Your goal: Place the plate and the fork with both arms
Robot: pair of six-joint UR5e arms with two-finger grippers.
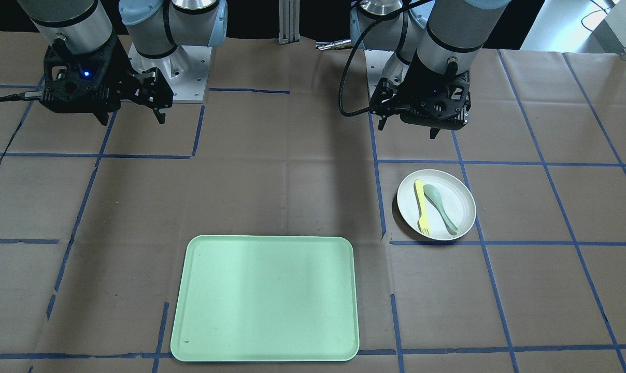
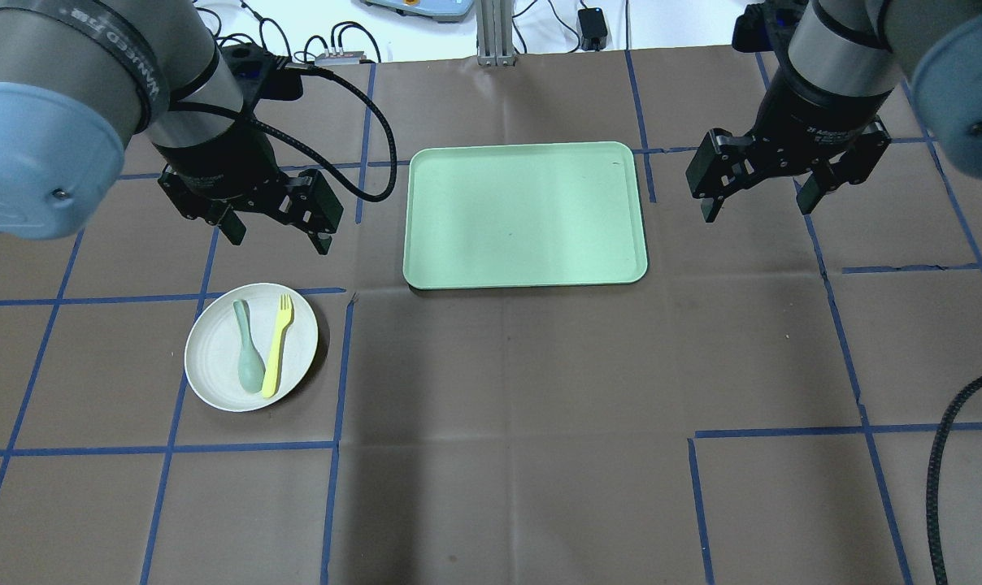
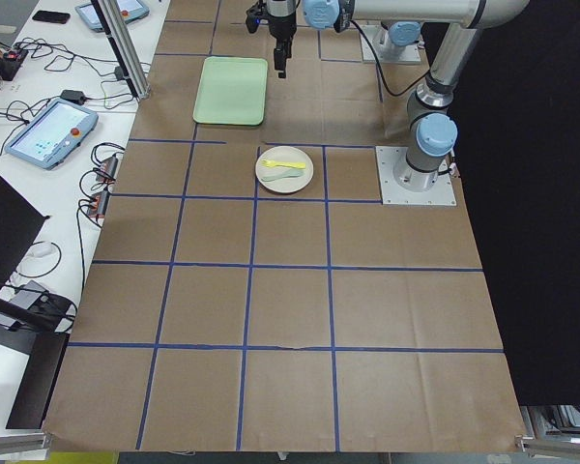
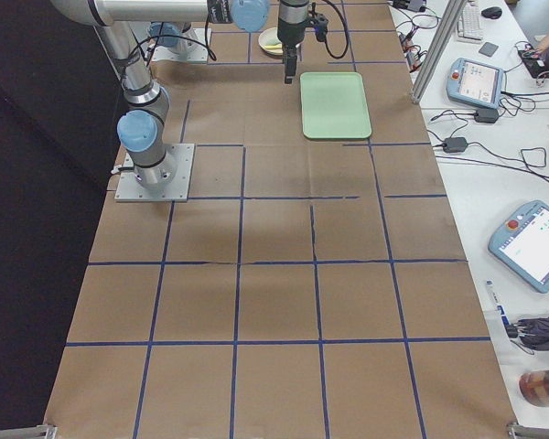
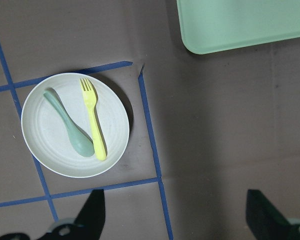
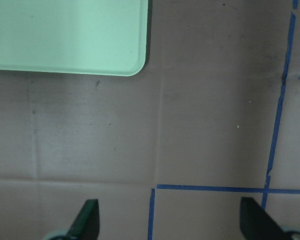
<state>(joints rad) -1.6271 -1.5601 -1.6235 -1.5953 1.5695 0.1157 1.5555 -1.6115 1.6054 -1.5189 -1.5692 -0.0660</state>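
Plate (image 2: 210, 351): lies flat on the brown surface (image 2: 499, 406), on the robot's left side, by a corner of blue tape lines and well apart from the tray (image 2: 523, 215).
Fork (image 2: 277, 345): lies in the plate with its tines pointing away from the robot and its handle end near the rim.
Spoon (image 2: 249, 357): grey-green, in the plate just beside the fork; its bowl seems to touch the fork's handle.
Hard to see: the cutlery is too small to make out in the exterior right view, which shows only a sliver of the plate behind the far arm. The right wrist view shows only the dark fingertips at its bottom edge and a corner of the tray.
Left gripper (image 2: 280, 237): hovers over bare surface just beyond the plate, pointing down, fingers spread wide with nothing between them.
Right gripper (image 2: 756, 210): hovers beside the tray's right edge, pointing down, released and holding nothing.
Left arm (image 2: 93, 73), right arm (image 2: 840, 49): wrists upright over the surface, upper segments cut off by the frame.
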